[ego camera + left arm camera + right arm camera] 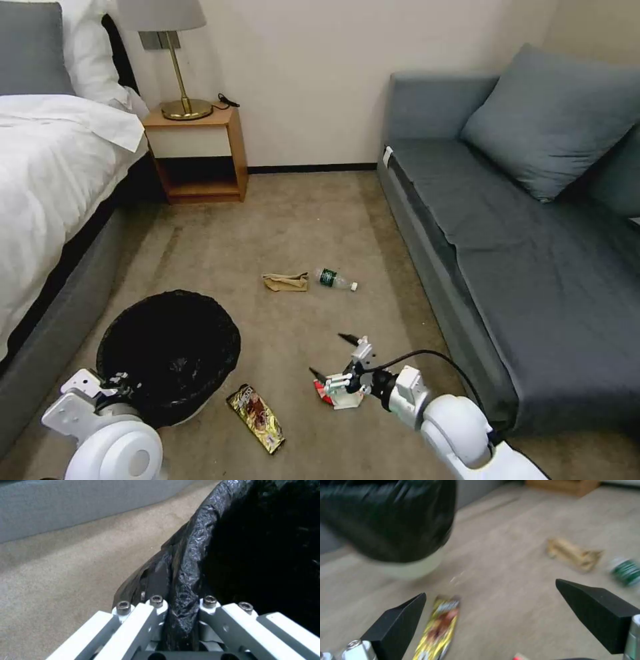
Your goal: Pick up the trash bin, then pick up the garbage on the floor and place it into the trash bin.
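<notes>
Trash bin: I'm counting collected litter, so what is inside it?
The trash bin, gripped at its rim by the left gripper, shows only black liner inside; the dark bottom cannot be made out. Wrapper, paper bag and bottle lie on the carpet.

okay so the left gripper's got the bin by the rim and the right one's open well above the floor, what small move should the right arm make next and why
Probably move the right gripper to the gold wrapper by the bin and close. Its fingers stand open well above the carpet, the wrapper shows between them, and it is the litter nearest the bin. The left gripper is shut on the trash bin rim, so the bin is ready.
</notes>
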Tool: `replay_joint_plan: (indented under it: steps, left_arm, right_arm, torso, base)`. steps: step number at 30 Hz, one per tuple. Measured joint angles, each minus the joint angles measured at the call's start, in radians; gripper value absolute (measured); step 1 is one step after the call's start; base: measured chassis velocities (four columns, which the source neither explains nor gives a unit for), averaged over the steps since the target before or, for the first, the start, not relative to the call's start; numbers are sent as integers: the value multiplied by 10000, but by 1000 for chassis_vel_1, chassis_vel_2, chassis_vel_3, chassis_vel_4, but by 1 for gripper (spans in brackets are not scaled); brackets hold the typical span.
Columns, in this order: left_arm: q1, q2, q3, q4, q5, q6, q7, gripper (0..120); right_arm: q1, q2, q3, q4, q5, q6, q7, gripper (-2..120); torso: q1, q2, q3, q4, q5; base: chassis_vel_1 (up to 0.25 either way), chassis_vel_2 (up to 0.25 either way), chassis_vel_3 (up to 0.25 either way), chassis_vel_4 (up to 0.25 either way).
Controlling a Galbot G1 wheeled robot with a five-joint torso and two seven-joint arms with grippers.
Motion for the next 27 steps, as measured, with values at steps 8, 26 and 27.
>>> replay_joint_plan:
  steps: [8,26,27]
  left_arm:
    - [-21,-182,210,117,200,-15,11,0]
    - [12,-282,-13,133,391,-39,15,0]
    - [13,-297,-12,123,391,-38,14,0]
  right_arm:
    - [1924,-685,-2523,-899,480,-560,-343,100]
    - [5187,1253,-6868,-4317,1245,-779,-157,100]
    - [5371,1364,-7069,-4505,1278,-776,-126,100]
  torso:
    - [0,0,0,-1,0]
    - [0,-1,1,1,-3]
    - [0,-1,1,0,-3]
  base:
    - [0,0,0,0]
    - [0,0,0,0]
    - [0,0,0,0]
